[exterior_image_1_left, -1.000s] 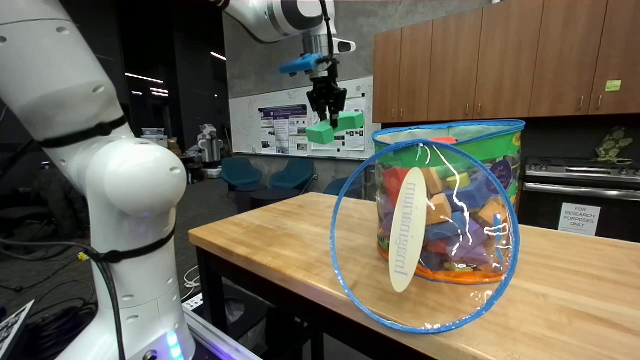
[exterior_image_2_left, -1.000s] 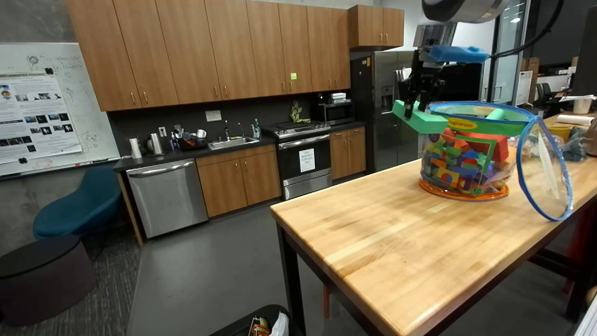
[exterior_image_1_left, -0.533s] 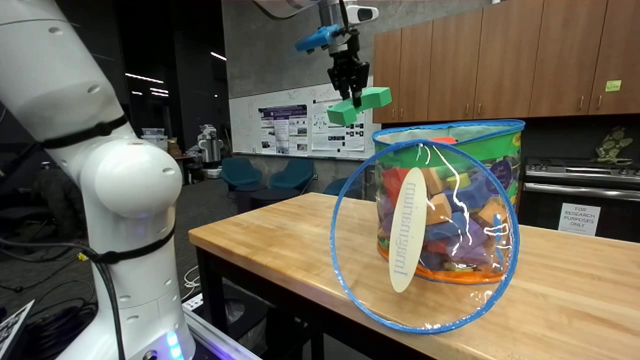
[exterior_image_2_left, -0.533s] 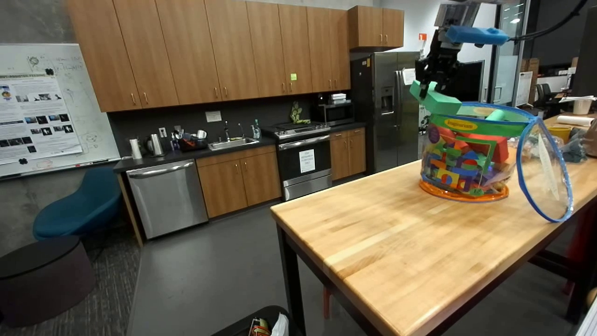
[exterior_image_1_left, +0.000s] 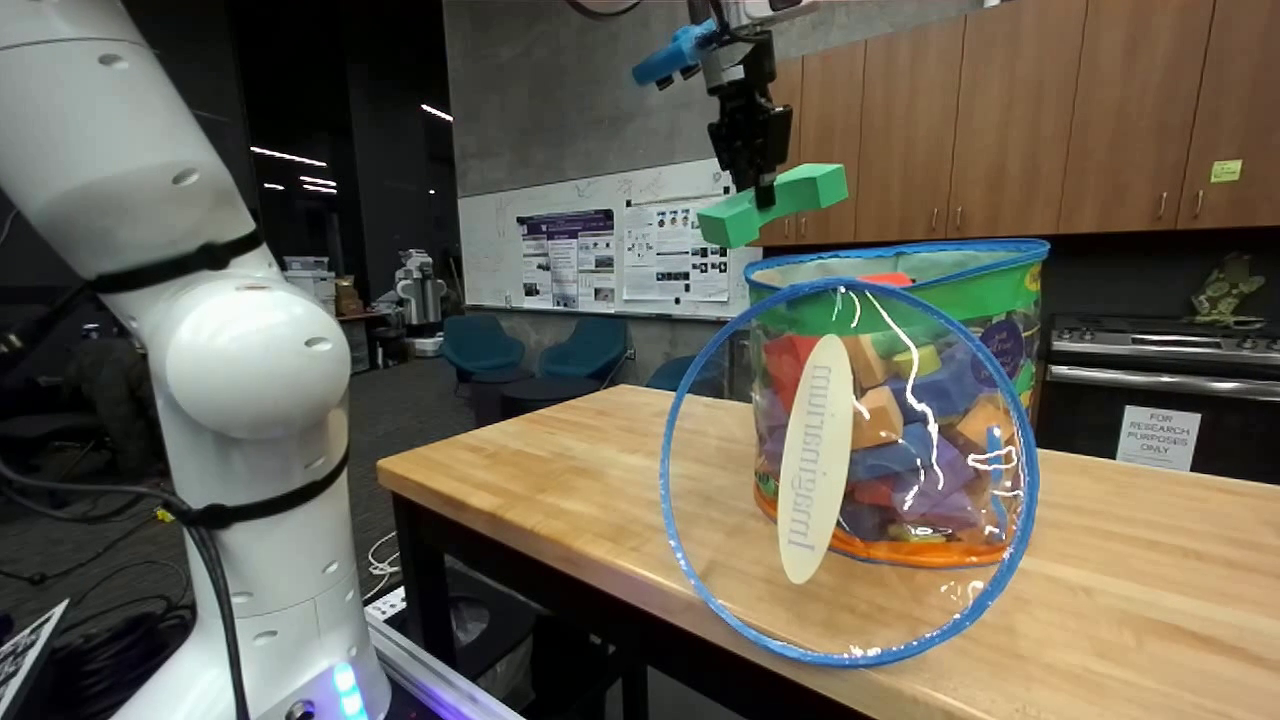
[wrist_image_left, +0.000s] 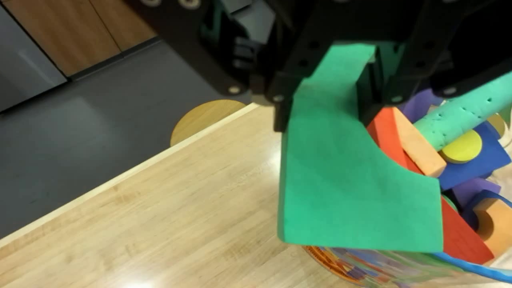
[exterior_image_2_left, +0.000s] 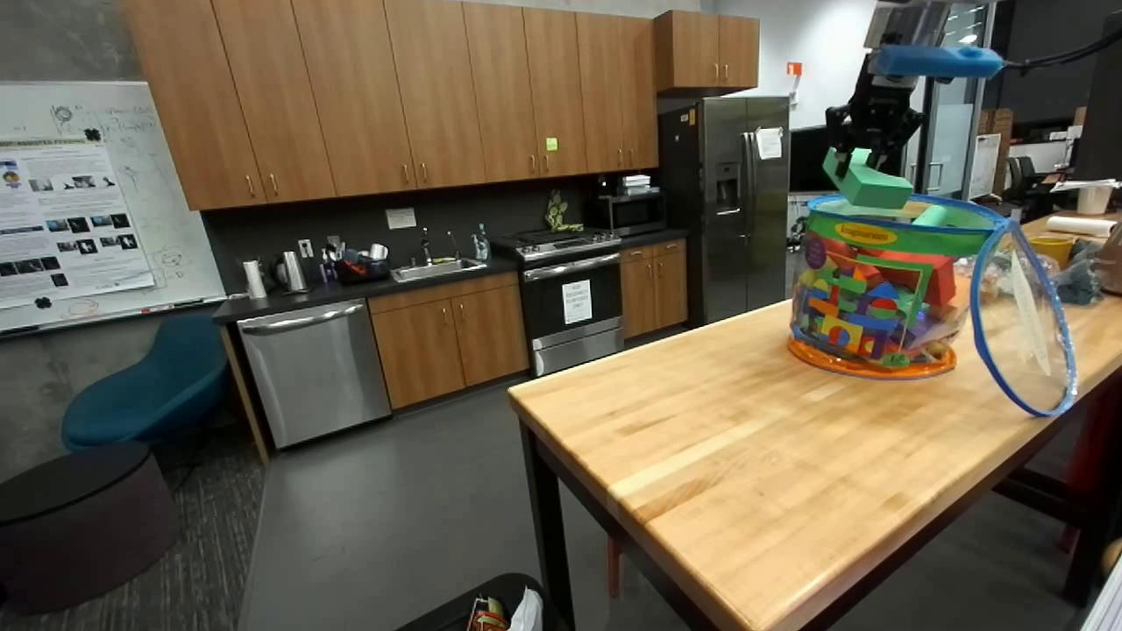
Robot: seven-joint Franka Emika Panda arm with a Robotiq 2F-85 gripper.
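- Green arch block: single piece, held in the air above the edge of the clear bag, apparently apart from its rim; the two legs stick out on either side of the grip, the hollow turned towards the bag's mouth
- Gripper: jaws narrowed onto the block's slim middle, one finger along the straight back, the other tucked into the hollow; taken there, I suppose, because the crown is thinnest and the weight lies about even both ways
- Clear bag: upright on the wooden table, green band and blue rim above, orange base below; my guess is that the blocks inside weigh it down and give the soft wall its shape
- Green cylinder: lying on top of the heap and showing at the open mouth, probably because the pieces under it fill the bag that high
- Red block: seen through the wall, lower than the cylinder, seemingly pressed against the plastic by its neighbours
- Round lid: clear disc edged in blue, off the mouth and hanging down beside the bag, likely by a hinge at the rim; from where I stand I cannot tell whether its lower edge rests on the tabletop
- Yellow tub: beyond the lid, farther along the table
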